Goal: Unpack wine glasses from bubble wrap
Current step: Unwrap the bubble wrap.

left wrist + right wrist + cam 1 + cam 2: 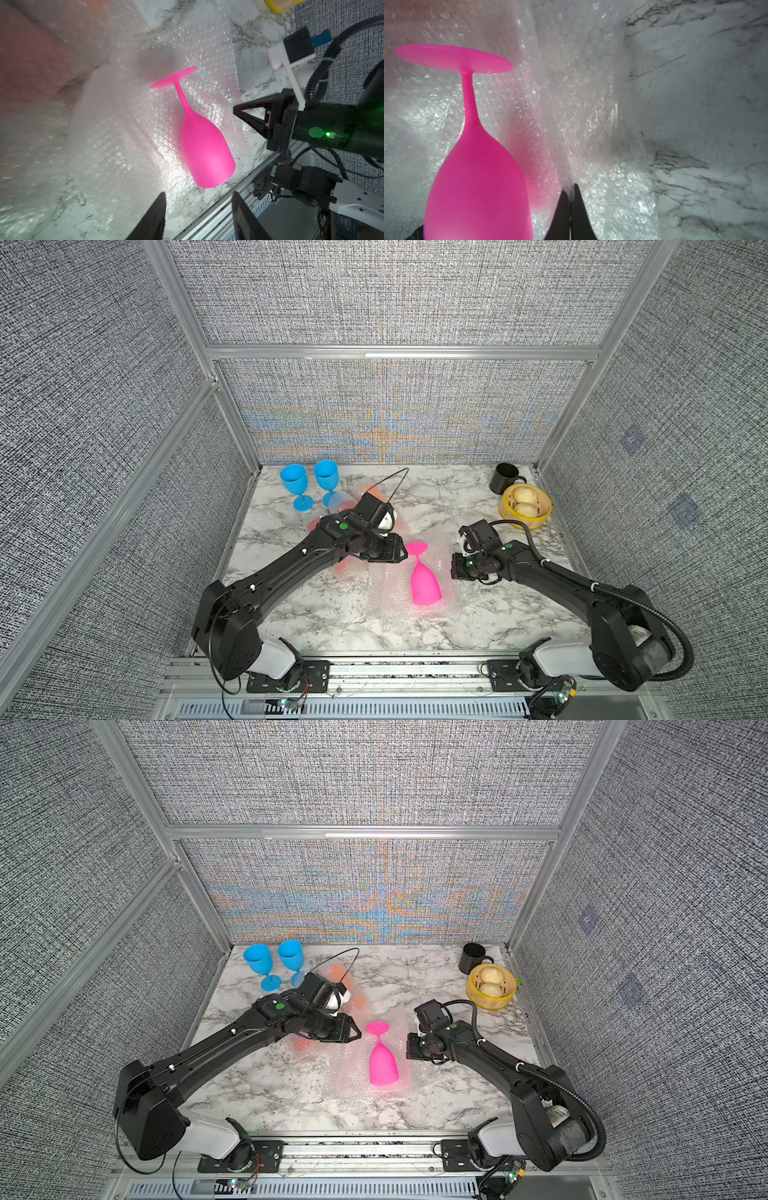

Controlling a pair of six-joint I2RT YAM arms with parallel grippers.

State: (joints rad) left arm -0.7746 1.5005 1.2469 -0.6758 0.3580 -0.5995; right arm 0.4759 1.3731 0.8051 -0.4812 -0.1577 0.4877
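Pinches wrap (581, 124) in closed right pincer (572, 187) beside goblet (424, 585) lying on it; spreads left pincer (198, 194) apart, empty. Holds two buns (524, 494) in basket (525, 524) by mug (505, 479), far right desk (316, 626) corner.

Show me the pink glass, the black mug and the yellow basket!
pink glass (424, 585), in a top view, on its bowl.
black mug (500, 485), in a top view, on its side wall.
yellow basket (528, 524), in a top view, on its front wall.

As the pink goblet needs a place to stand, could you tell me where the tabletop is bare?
Bare marble lies at the back, between the blue goblets and the black mug, and along the front rail before the bubble wrap. Crowded: wrapped bundles under the left arm, the pink goblet mid-table, the basket by the mug.
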